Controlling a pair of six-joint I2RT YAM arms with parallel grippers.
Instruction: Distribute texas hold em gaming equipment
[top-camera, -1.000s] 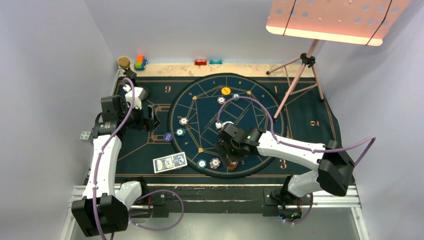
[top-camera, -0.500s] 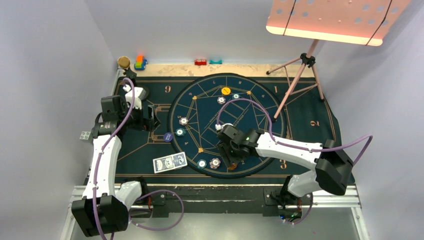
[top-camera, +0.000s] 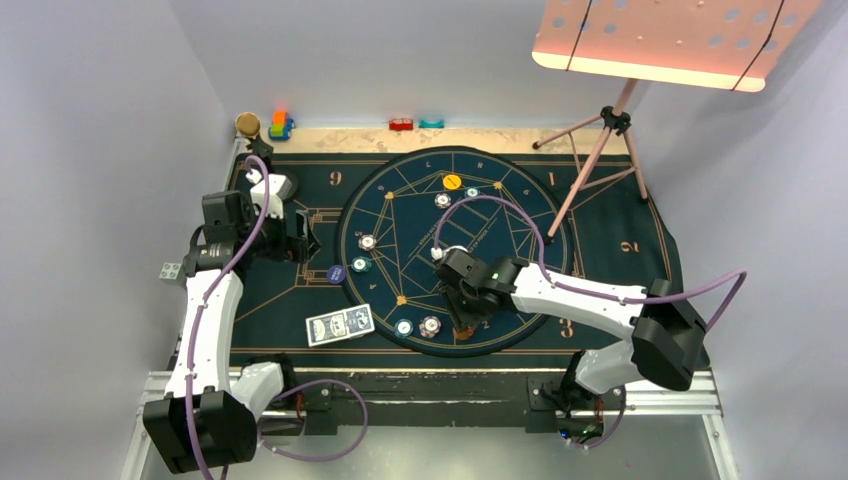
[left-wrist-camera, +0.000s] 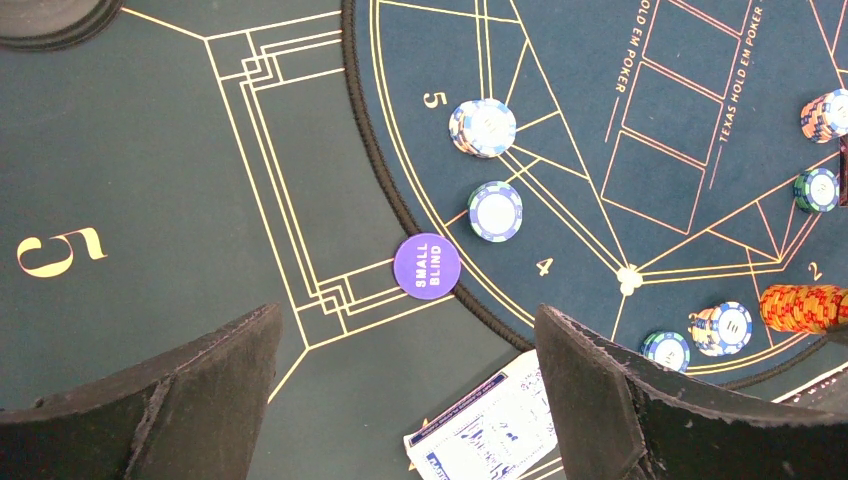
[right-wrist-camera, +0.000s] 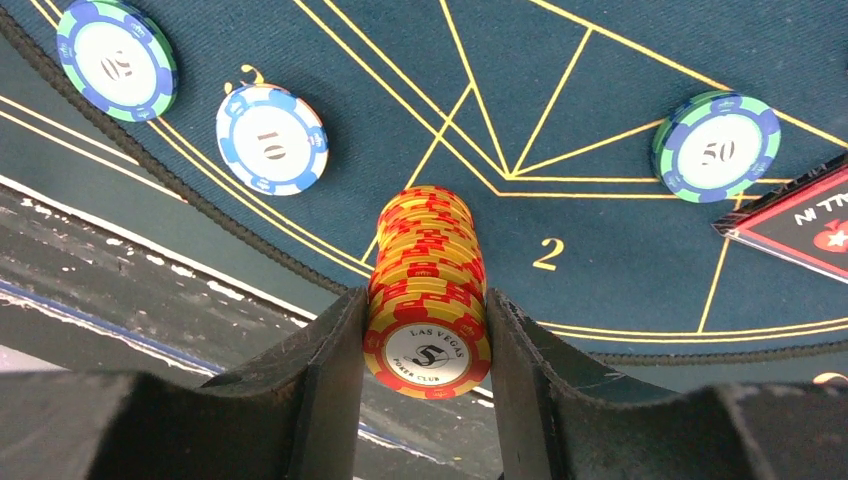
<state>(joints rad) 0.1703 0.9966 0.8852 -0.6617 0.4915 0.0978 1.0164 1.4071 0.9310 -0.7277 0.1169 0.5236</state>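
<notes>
Orange chip stack (right-wrist-camera: 425, 255) in right gripper (right-wrist-camera: 424, 305), 10 chip (right-wrist-camera: 271, 137) near

Lab cell, you'll note: plain pale walls (top-camera: 100, 100) box in the counter (top-camera: 340, 136). A bare aluminium rail (top-camera: 716, 390) runs along the bottom of the frame, with two cabled arms (top-camera: 205, 320) rising beside it. Upper right, a tripod (top-camera: 611, 120) carries a perforated panel (top-camera: 670, 40).

The mat (left-wrist-camera: 130, 160) looks like matt, finely napped cloth with a corded black seam. The orange chip stack (right-wrist-camera: 428, 290) is glossy hard plastic with smooth printed labels. On the right gripper (right-wrist-camera: 424, 320) the jaws are matt black, rough, rubbery. The cards (left-wrist-camera: 488, 432) look like smooth coated paper.
</notes>
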